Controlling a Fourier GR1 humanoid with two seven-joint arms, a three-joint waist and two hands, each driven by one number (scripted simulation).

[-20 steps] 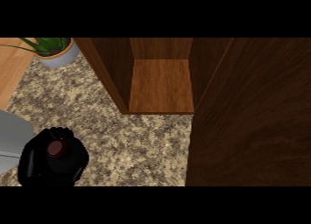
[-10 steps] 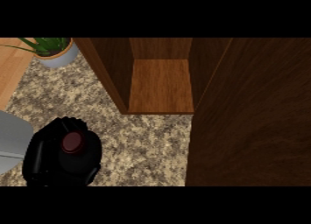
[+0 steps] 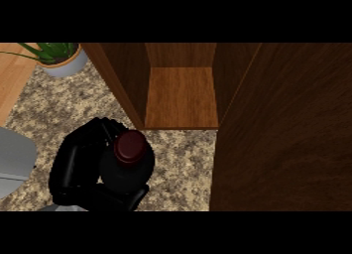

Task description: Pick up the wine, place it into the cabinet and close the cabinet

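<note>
Nearest to me, low and left of centre, I have one black hand (image 3: 80, 166) curled round the dark glass wine bottle with its dark red cap (image 3: 130, 147); the fingers wrap its left side and the thumb crosses under it, and I see the bottle from above, cap uppermost. From its place at the left I take this for the left hand, though the forearm is mostly out of sight; I see no right hand anywhere. So the pick-up looks done by my reading: the bottle is in the grasp and sits just short of the cabinet's front edge, a little left of the opening. Left to do: carry it forward and right onto the shelf, let go, then swing the door shut. Under the hand is a speckled beige-and-brown stone counter (image 3: 175, 158). At the near left edge a pale grey rounded object (image 3: 6, 163) shows, only partly in view. Beyond the bottle stands the open brown wooden cabinet (image 3: 180, 96), its shelf floor bare as far as I can see. The big dark wooden panel (image 3: 288, 129) filling the right side I judge to be the open door. Farthest left, a green leafy plant in a pale grey pot (image 3: 60, 58) sits beside a light wooden board (image 3: 6, 79).
</note>
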